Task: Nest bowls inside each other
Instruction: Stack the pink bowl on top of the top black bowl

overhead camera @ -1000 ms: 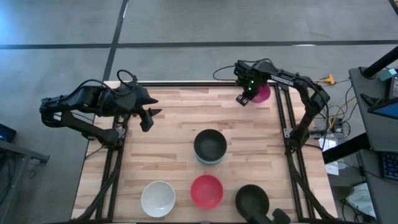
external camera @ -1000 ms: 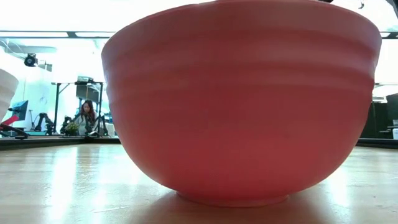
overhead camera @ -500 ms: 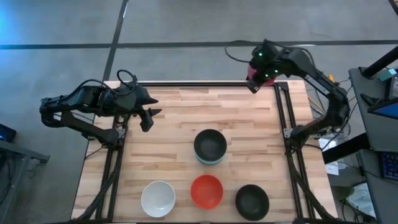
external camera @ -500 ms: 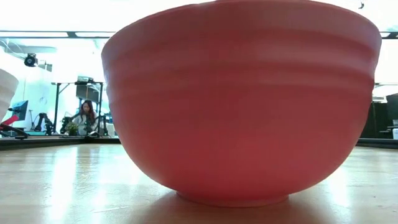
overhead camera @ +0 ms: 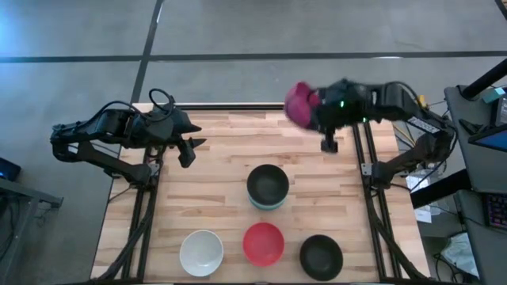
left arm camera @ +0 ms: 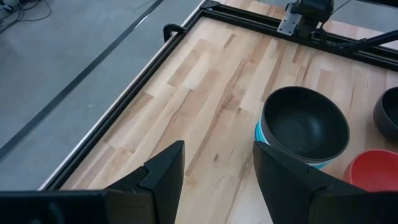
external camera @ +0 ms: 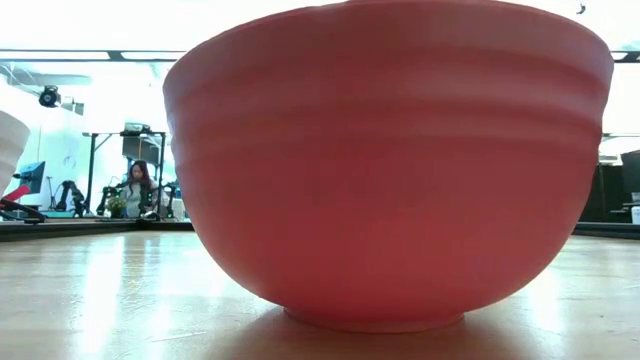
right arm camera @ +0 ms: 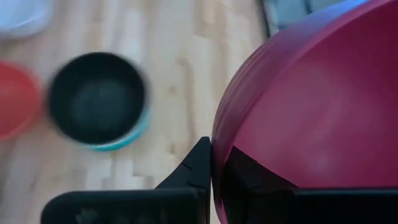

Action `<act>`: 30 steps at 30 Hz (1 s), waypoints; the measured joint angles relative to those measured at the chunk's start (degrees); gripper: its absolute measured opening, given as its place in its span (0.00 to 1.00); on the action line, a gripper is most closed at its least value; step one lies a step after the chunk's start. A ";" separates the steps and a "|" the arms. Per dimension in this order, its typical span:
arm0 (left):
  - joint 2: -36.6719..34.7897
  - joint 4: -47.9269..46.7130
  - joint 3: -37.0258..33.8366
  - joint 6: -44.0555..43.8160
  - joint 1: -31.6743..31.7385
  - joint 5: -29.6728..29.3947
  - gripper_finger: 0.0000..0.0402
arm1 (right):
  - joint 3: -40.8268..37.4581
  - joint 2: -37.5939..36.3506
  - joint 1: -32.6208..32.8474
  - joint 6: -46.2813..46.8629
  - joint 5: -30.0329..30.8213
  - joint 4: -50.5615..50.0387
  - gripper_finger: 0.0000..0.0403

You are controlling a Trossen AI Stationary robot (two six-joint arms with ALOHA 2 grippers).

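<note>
Wooden counter (overhead camera: 222, 174) below: my right hand (overhead camera: 313, 111), clamped on the magenta bowl (overhead camera: 299, 103), has swung it off the far corner, stack of black bowl in teal (overhead camera: 267, 187) ahead; left hand (overhead camera: 188, 150) idle, open.

what the views hid

in the low view the red bowl (external camera: 390, 165) filled nearly everything, its rim cut off at the top, hiding the table behind it. a white bowl (external camera: 8, 145) showed only as a sliver left of the red bowl. the magenta bowl (overhead camera: 299, 104) was smeared by motion from above. the stack (right arm camera: 99, 102) near it blurred in the right wrist view.
</note>
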 joint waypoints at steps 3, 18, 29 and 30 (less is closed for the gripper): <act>0.00 0.00 0.00 0.04 0.00 0.00 0.44 | 2.16 2.28 7.74 -5.80 -0.01 0.01 0.03; -0.17 -0.09 0.00 0.06 0.00 0.13 0.44 | 18.00 19.85 30.96 -28.77 14.27 -5.53 0.03; -0.20 -0.10 0.00 0.08 0.00 0.17 0.44 | 24.56 25.96 30.82 -20.54 13.28 -13.99 0.03; -0.20 -0.10 0.00 0.13 0.02 0.17 0.44 | 24.27 26.23 30.83 -20.08 13.12 -14.38 0.03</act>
